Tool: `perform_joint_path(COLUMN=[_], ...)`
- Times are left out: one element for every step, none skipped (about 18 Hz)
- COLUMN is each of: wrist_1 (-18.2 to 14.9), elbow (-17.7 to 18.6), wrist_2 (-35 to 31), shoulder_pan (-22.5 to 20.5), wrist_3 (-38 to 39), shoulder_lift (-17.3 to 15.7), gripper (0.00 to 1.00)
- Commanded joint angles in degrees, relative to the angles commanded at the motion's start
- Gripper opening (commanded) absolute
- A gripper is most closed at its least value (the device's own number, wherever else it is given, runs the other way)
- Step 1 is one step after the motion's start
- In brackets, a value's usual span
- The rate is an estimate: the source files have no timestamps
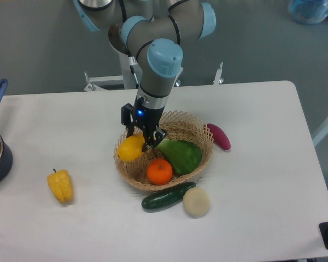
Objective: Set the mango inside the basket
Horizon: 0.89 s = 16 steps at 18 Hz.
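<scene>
I see the mango point(130, 148) held above the basket's point(202, 143) left side, tucked just under and left of my hand point(146, 136). Fingers grip its top right. Orange point(159, 171) sits in the basket, right of the mango.

White table point(251, 109) (perhaps grey floor point(44, 43) behind)
</scene>
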<state>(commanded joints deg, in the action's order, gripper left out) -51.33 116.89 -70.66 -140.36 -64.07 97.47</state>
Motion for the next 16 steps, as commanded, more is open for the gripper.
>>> perform_joint_path(wrist_1=[0.00, 0.00, 0.09, 0.44, 0.53, 0.61, 0.53, 0.61, 0.62, 0.53, 0.70, 0.62, 0.35, 0.35, 0.35, 0.35], elbow=[0.00, 0.00, -0.09, -0.17, -0.78, -1.23, -2.01, -2.80, -3.77, -5.00, -7.27, -9.99, -13.06, -15.97, -18.78, -21.42], wrist_2=[0.00, 0.00, 0.00, 0.09, 0.09, 0.09, 0.09, 0.09, 0.00, -0.09, -1.22, -3.40, -5.86, -7.80, -8.52, -8.61], shoulder_pan=[0.00, 0.00, 0.00, 0.00, 0.00, 0.00, -0.09, -0.17, -0.18, -0.18, -0.52, -0.53, -0.53, -0.70, -0.96, -1.58], wrist_3=[0.00, 0.00, -0.35, -0.53, -0.35, -0.35, -0.44, -0.53, -0.44, -0.44, -0.44, -0.44, -0.44, -0.61, -0.53, -0.61], shoulder_lift=[0.26, 0.44, 0.70, 0.79, 0.79, 0.62, 0.53, 0.27, 0.27, 0.27, 0.44, 0.79, 1.49, 2.71, 3.68, 5.00], gripper=[0.24, 0.32, 0.54, 0.84, 1.00, 1.00, 1.00, 1.00, 1.00, 1.00, 1.00, 1.00, 1.00, 1.00, 1.00, 1.00])
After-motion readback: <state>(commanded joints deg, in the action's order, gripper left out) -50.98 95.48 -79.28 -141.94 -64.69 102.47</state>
